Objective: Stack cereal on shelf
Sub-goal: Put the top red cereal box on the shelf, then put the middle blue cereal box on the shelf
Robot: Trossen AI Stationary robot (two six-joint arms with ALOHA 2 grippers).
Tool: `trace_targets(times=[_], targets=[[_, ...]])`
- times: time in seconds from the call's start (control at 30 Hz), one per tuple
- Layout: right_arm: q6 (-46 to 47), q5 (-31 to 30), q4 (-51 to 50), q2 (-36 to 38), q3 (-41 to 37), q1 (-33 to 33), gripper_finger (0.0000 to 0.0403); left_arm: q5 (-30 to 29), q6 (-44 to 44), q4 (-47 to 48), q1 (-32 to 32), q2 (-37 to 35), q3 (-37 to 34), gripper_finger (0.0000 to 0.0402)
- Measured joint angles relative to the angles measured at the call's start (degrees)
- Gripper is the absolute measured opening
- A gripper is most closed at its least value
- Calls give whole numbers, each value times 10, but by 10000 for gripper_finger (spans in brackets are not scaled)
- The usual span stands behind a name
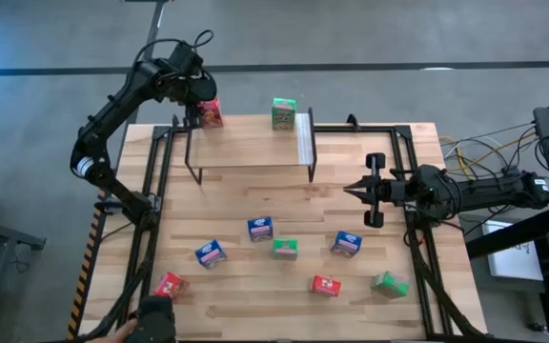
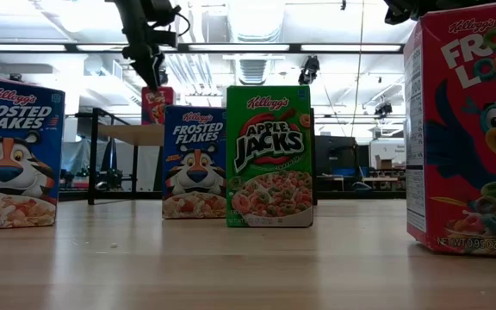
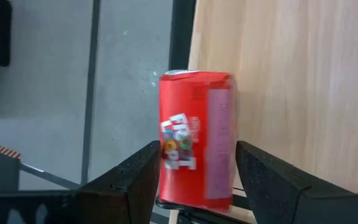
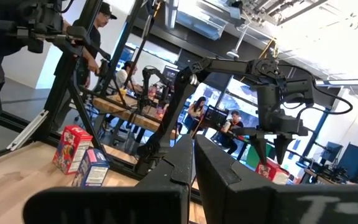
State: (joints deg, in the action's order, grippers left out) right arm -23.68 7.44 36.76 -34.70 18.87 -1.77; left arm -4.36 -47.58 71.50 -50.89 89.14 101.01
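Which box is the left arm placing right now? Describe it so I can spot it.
Find the small wooden-topped shelf with black legs at the table's far edge. At its left end stands a red cardboard cereal box, between the left end effector's open fingers. The only other box up there is green.

A robotics lab or open-plan research workspace. A light wooden table (image 1: 255,295) edged by a black metal frame (image 1: 151,219) stands on a grey concrete floor (image 1: 370,38). Beside the table, loose cables (image 1: 479,152) trail among equipment. Beyond the table, the room has a high industrial ceiling with exposed ducts (image 2: 257,65) and long strip lights (image 2: 67,47). Several people (image 4: 197,112) sit or stand at other workbenches (image 4: 114,106) among more dark robot arms (image 4: 253,81).
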Motion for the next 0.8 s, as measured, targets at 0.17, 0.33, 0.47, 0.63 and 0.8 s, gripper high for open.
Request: trace_targets(times=[0.17,0.33,0.47,0.63,0.8], targets=[[-1,0,0,0,0,0,9,-8,-1,-2,0,0,11,192],[-1,0,0,0,0,0,9,-8,0,-3,0,0,14,191],[-1,0,0,0,0,0,9,-8,0,0,0,0,17,191],[-1,0,0,0,0,0,9,-9,26,22,3,-1,63,191],[0,0,1,0,0,0,9,52,149,61,5,-2,137,191]])
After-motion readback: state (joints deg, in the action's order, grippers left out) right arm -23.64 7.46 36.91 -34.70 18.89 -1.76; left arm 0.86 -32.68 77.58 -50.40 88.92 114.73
